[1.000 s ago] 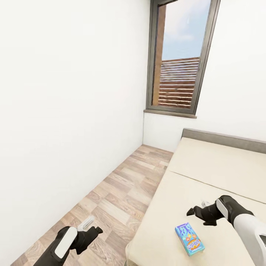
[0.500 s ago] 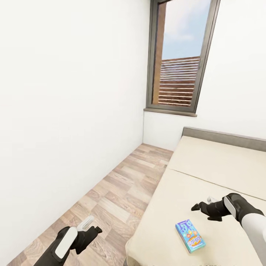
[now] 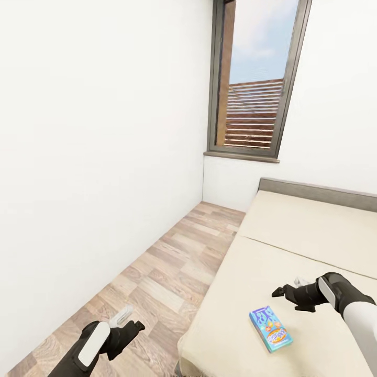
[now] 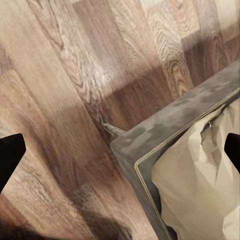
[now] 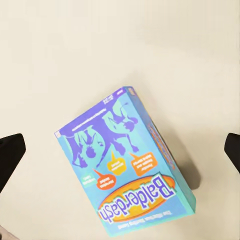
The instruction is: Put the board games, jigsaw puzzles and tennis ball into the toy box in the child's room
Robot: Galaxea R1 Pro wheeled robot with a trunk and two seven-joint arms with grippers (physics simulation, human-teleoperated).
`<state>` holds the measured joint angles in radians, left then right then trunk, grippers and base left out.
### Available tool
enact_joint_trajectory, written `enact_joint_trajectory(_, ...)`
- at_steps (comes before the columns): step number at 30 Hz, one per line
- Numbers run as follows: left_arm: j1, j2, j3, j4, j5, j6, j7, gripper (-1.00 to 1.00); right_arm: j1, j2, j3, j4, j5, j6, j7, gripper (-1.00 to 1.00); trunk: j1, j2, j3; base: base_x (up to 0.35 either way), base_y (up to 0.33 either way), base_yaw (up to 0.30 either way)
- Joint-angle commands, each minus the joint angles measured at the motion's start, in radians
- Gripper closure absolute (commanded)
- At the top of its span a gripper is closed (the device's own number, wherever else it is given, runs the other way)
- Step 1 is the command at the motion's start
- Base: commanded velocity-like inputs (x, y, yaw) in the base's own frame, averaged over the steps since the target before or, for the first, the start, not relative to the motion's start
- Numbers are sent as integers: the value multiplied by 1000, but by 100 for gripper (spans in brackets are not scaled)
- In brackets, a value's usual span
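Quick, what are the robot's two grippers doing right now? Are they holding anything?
Left gripper: open, holding nothing, over the wood floor beside the bed.
Right gripper: open, holding nothing, above the blue Balderdash game box.

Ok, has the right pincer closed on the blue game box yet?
No: the right pincer hangs open above the bed, with the blue game box lying untouched between its spread fingertips.
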<state>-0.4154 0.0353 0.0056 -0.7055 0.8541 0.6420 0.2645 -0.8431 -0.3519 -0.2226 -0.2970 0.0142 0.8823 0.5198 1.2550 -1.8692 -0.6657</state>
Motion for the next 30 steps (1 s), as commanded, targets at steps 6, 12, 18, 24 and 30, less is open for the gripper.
enact_joint_trajectory(6, 0, 1, 1, -2, 11, 4, 9, -100, 0, 1, -6, 5, 2, -3, 29, -100, 23, -43, -20, 0, 0, 0)
enact_joint_trajectory(12, 0, 1, 2, -2, 11, 3, 9, -100, 1, 2, -11, 9, -7, -10, 37, -100, 46, -85, -39, 0, 0, 0)
enact_joint_trajectory(18, 0, 1, 2, -2, 10, 3, 9, -100, 1, -3, -16, 6, -9, -23, 45, -100, 69, -127, -58, 0, 0, 0)
enact_joint_trajectory(24, 0, 2, 2, -2, 10, 3, 9, -100, 1, -17, -16, 5, -7, -25, 100, -100, 92, -169, -76, 0, 0, 0)
enact_joint_trajectory(30, 0, 3, 3, -2, 11, 1, 9, -100, 2, -19, -14, 11, 3, -24, 175, -100, 111, -204, -92, 0, 0, 0)
